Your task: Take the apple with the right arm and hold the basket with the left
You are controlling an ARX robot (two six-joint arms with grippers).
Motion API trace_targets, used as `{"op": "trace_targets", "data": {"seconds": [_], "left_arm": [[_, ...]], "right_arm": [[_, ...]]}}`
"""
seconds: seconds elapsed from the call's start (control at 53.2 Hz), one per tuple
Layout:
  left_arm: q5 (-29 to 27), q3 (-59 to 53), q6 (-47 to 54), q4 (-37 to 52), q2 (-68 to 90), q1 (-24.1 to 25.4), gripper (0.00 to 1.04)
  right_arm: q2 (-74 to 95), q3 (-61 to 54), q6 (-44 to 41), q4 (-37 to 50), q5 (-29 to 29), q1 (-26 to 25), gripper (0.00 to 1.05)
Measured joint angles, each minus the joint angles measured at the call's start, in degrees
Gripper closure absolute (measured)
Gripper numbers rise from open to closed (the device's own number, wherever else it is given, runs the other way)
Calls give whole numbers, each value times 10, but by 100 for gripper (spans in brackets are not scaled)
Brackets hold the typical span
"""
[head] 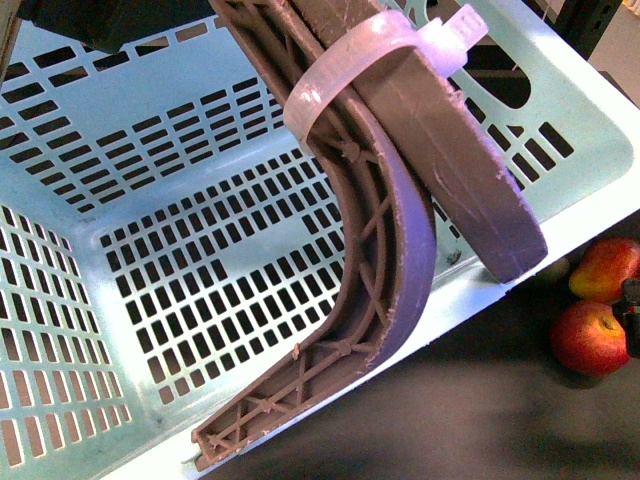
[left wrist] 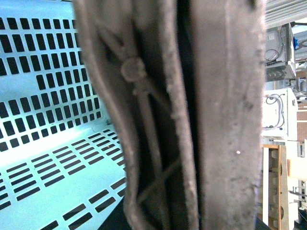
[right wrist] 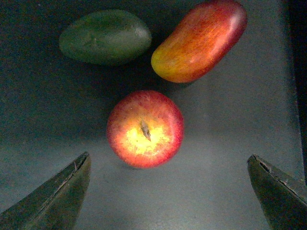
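The turquoise basket (head: 60, 110) fills most of the front view and hangs tilted. Its two brown handles (head: 400, 230) are bound by a white zip tie (head: 350, 65). My left gripper is shut on the basket; in the left wrist view the handles (left wrist: 216, 120) fill the frame and hide its fingers. The apple (right wrist: 145, 129) lies stem-up on the dark table. My right gripper (right wrist: 169, 184) is open above it, and the apple sits just ahead of the gap between the fingertips. In the front view the apple (head: 590, 338) lies at the far right beside the black right gripper (head: 632, 318).
An oval red-orange fruit (right wrist: 199, 40) and a dark green oval fruit (right wrist: 105, 37) lie close beyond the apple. The red-orange fruit (head: 607, 268) shows by the basket's rim (head: 560, 240) in the front view. Shelving and white equipment (left wrist: 280, 115) stand in the background.
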Motion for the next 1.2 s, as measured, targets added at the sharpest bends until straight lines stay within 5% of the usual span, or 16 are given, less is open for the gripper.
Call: {"op": "trace_targets", "data": {"seconds": [1.016, 1.204], "left_arm": [[0, 0, 0, 0, 0, 0, 89], [0, 0, 0, 0, 0, 0, 89]], "right_arm": [[243, 184, 52, -56, 45, 39, 9], [244, 185, 56, -56, 47, 38, 24]]}}
